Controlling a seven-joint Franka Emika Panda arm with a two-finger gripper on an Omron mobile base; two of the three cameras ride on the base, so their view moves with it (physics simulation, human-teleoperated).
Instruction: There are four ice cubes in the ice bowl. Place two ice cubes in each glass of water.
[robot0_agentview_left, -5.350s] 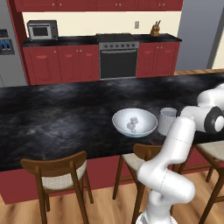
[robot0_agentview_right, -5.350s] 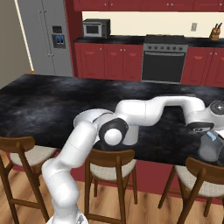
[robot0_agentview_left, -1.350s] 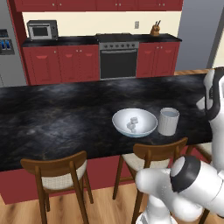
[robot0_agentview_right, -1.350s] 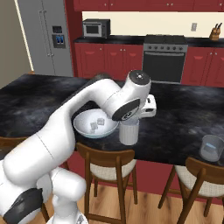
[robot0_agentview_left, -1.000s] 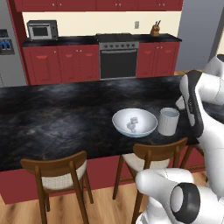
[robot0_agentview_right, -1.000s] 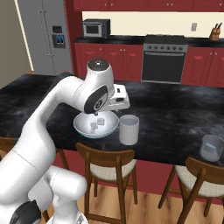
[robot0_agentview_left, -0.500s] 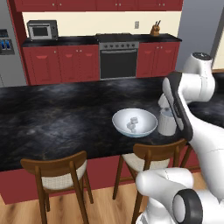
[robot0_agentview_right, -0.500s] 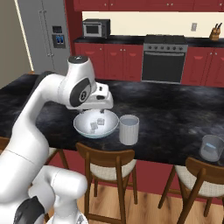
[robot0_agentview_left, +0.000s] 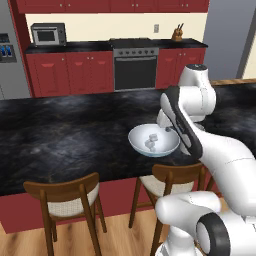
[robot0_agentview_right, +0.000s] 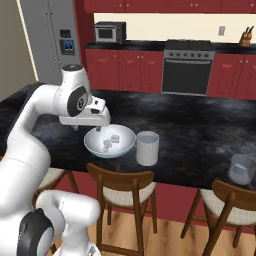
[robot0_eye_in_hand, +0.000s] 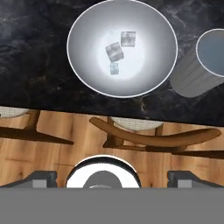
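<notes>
The ice bowl (robot0_agentview_right: 107, 150), wide and pale, sits near the front edge of the black counter, and it shows from above in the hand view (robot0_eye_in_hand: 87, 26). Three ice cubes (robot0_eye_in_hand: 115, 53) lie near its middle, one tinted blue. They also show as ice cubes (robot0_agentview_left: 151, 143) in the left base view. One glass of water (robot0_agentview_right: 147, 148) stands just right of the bowl, close beside its rim (robot0_eye_in_hand: 210, 61). A second glass (robot0_agentview_right: 242, 169) stands far to the right. My gripper (robot0_agentview_right: 98, 128) hangs open above the bowl's left rim, holding nothing; its fingertips (robot0_eye_in_hand: 41, 179) stand wide apart.
Wooden stools (robot0_agentview_right: 122, 187) stand tucked under the counter's front edge (robot0_eye_in_hand: 109, 114), right below the bowl. My own arm crosses in front of the bowl's right side (robot0_agentview_left: 182, 125) in the left base view. Oven and red cabinets line the back wall.
The arm has swung in from the right side and brought the hand over the ice bowl. The gripper has let go of an ice cube into the far right glass; bowl, its cubes and glasses have not moved.
</notes>
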